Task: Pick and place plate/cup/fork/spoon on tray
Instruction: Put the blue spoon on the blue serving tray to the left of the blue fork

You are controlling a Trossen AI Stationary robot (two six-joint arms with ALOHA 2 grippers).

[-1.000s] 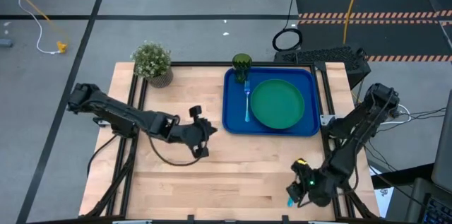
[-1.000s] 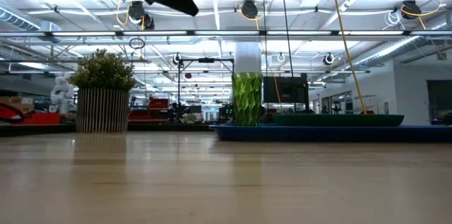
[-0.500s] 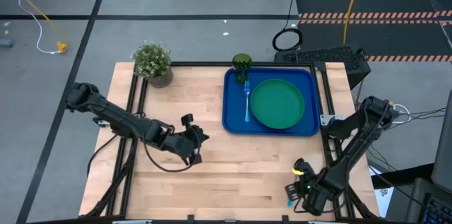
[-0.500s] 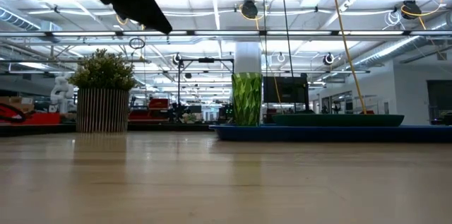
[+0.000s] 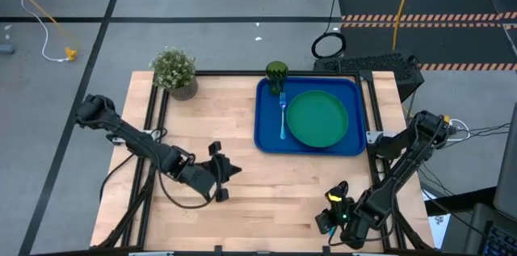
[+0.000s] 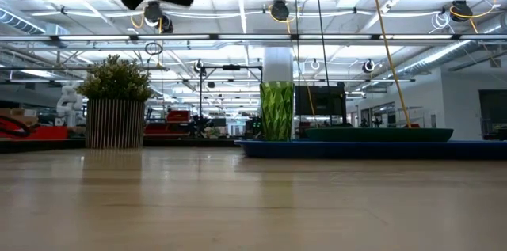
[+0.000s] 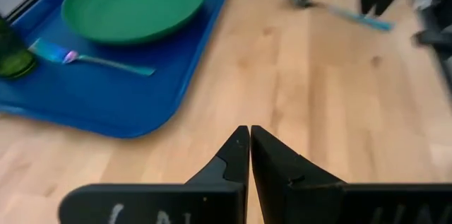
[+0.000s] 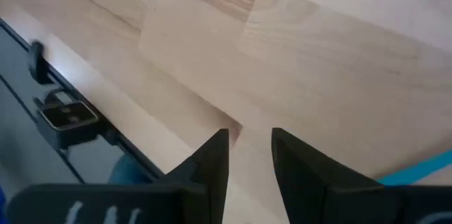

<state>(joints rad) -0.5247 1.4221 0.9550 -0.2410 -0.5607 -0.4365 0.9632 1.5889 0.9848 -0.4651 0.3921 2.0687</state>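
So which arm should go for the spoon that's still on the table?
Right. The spoon lies on the table close by the right gripper, which is open; the left gripper is shut and farther off.

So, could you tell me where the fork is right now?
In the high view, the fork lies on the tray, just left of the plate and below the cup.

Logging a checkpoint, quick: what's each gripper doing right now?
Left gripper: shut, holding nothing, above the bare table.
Right gripper: open, empty, near the table's front edge; the spoon lies on the wood.
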